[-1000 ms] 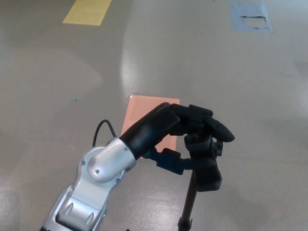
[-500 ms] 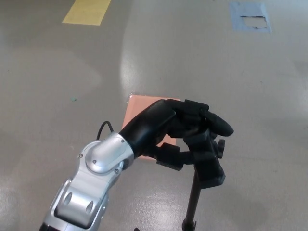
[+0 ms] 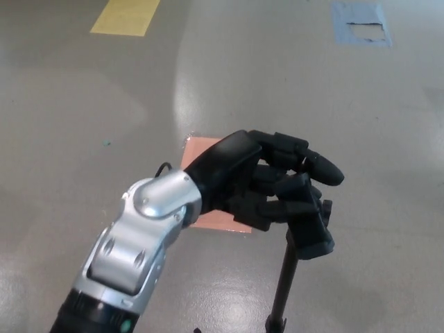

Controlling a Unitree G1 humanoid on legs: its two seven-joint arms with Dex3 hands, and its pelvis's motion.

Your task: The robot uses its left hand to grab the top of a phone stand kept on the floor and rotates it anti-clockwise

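Near the bottom edge of the floor, beside an orange sheet, the phone stand is held at its top by the curled fingers of the left hand; tipping of the thin pole may be caused by sideways force during rotation.

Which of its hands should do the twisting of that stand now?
The left hand. It is already closed around the top of the phone stand, above the black pole, so it looks ready to turn it. The right hand does not show in the picture at all.
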